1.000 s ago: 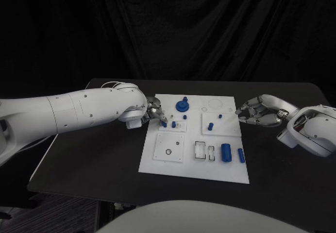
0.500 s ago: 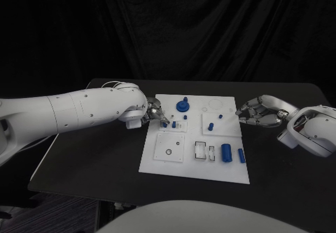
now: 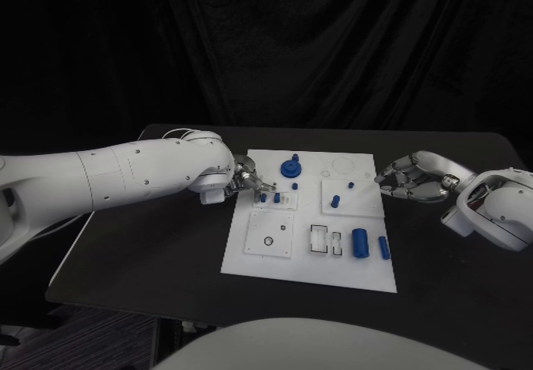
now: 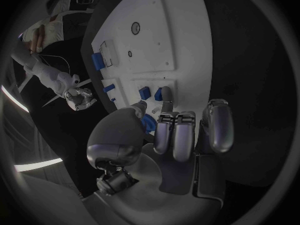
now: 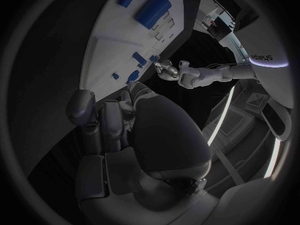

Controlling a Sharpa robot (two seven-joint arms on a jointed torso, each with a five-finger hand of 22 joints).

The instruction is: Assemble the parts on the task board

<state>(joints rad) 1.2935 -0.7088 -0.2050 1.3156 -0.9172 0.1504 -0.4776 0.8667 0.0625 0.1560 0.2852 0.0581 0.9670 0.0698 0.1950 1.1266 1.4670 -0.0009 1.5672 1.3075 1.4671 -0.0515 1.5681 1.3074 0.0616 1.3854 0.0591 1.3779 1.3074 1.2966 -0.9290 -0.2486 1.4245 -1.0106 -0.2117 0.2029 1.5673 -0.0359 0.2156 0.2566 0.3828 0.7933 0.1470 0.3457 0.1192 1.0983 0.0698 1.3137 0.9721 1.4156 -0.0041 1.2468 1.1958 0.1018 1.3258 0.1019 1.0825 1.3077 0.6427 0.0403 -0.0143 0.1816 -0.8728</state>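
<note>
The white task board (image 3: 258, 258) lies mid-table. On it are a blue gear-like part (image 3: 289, 168), two short blue pegs (image 3: 268, 197) standing side by side, further small pegs (image 3: 333, 201), and two blue cylinders (image 3: 359, 241) lying near its right edge. My left hand (image 3: 244, 182) hovers at the board's left edge. Its index finger (image 4: 174, 132) and thumb point at the two pegs (image 4: 152, 93) and end just short of them, with nothing gripped. My right hand (image 3: 413, 179) hangs off the board's right edge, its fingers (image 5: 103, 120) curled in on nothing.
The board also carries a square panel with a black ring (image 3: 270, 241) and narrow slots (image 3: 320, 238). Bare black table (image 3: 155, 247) lies on both sides of the board. The table's front edge runs close below the board.
My left hand's fingertips have drawn back slightly from the two pegs. The right hand and the parts stay where they were.
</note>
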